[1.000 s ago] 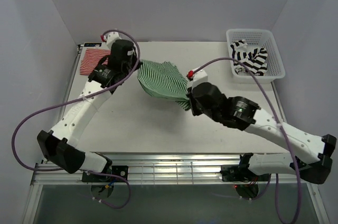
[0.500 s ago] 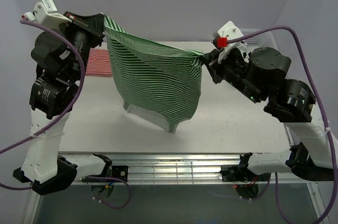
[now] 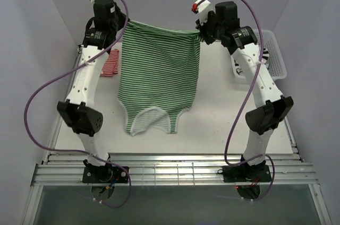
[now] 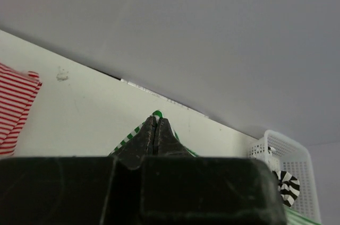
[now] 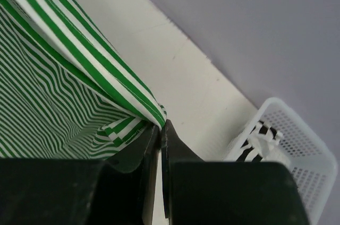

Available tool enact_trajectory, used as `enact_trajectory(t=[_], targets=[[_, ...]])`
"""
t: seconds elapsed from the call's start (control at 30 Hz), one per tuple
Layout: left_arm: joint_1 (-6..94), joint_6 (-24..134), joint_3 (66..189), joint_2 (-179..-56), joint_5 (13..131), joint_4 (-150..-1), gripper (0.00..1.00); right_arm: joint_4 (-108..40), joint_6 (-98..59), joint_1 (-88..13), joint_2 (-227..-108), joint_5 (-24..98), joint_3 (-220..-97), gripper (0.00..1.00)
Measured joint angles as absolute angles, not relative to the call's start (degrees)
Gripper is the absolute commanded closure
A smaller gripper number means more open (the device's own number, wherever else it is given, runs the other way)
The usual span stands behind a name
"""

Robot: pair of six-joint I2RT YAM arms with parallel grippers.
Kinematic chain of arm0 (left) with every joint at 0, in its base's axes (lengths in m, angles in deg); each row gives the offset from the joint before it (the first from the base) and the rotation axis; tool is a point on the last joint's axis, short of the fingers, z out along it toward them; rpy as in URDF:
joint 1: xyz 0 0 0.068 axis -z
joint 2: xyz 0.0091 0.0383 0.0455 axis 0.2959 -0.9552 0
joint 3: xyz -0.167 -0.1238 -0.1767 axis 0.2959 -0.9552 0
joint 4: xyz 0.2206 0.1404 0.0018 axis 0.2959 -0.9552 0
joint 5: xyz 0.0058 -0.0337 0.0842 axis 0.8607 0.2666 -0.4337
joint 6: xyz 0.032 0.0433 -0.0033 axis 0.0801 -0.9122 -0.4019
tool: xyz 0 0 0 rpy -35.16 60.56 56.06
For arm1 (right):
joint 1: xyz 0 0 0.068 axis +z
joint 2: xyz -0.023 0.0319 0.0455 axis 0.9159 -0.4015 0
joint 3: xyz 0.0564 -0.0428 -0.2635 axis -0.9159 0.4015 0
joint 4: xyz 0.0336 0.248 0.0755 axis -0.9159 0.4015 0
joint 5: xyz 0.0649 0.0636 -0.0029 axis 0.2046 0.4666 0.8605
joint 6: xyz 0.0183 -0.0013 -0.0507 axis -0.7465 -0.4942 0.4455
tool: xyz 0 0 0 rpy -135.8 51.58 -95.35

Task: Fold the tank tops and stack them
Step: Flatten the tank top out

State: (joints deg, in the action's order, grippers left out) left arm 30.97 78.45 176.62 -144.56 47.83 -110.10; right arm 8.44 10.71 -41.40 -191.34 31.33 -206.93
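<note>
Both arms reach high at the far side. The left gripper (image 3: 124, 24) and right gripper (image 3: 200, 32) each pinch shut on a corner of the green-and-white striped cloth tank top (image 3: 158, 79), which hangs spread between them over the white table (image 3: 218, 124).

My left gripper (image 3: 123, 24) and right gripper (image 3: 199, 33) each pinch an upper corner of the green-and-white tank top (image 3: 158, 76). It hangs between them as a broad curtain over the middle of the table (image 3: 223, 129), so there is no passage there. Whether its lower end touches the surface, I cannot tell. Bare surface lies on both sides of the cloth and along the near edge. Obstacles noted: the red-and-white top (image 3: 110, 63) by the far left corner, beside my left arm, and the white basket (image 3: 277, 60) with the black-and-white top (image 4: 287, 188) at the far right corner, behind my right arm.
</note>
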Motion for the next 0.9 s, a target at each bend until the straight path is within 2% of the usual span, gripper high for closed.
enact_trajectory(t=[0.1, 0.17, 0.27, 0.43, 0.57, 0.73, 0.87, 0.9], targets=[[28.39, 78.56, 185.17, -155.95, 54.15, -109.16, 1.0, 5.78, 13.37, -45.71, -197.65, 35.22, -216.28, 0.92], [27.06, 79.8, 188.21, -159.92, 59.48, -106.84, 1.0, 0.73, 15.89, -47.67, -197.17, 36.65, -216.26, 0.92], [25.9, 82.47, 188.03, -160.08, 66.24, -101.31, 1.0, -9.65, 19.67, -48.22, -190.64, 38.15, -208.61, 0.92], [24.46, 84.66, 187.25, -154.31, 72.57, -93.03, 1.0, -18.77, 26.62, -47.61, -182.57, 42.28, -207.36, 0.92], [24.59, 84.48, 169.5, -139.75, 75.11, -85.38, 1.0, -21.09, 30.66, -47.56, -174.07, 45.96, -200.92, 0.92], [24.39, 81.38, 143.58, -125.15, 76.66, -76.42, 1.0, -21.3, 32.26, -44.88, -161.72, 45.5, -176.94, 0.86], [24.15, 79.41, 122.75, -120.21, 74.83, -75.33, 1.0, -12.82, 30.18, -34.89, -160.34, 41.41, -161.35, 0.72], [24.11, 79.19, 118.59, -119.99, 73.27, -77.05, 1.0, -10.07, 28.83, -31.32, -161.39, 40.58, -158.99, 0.6]])
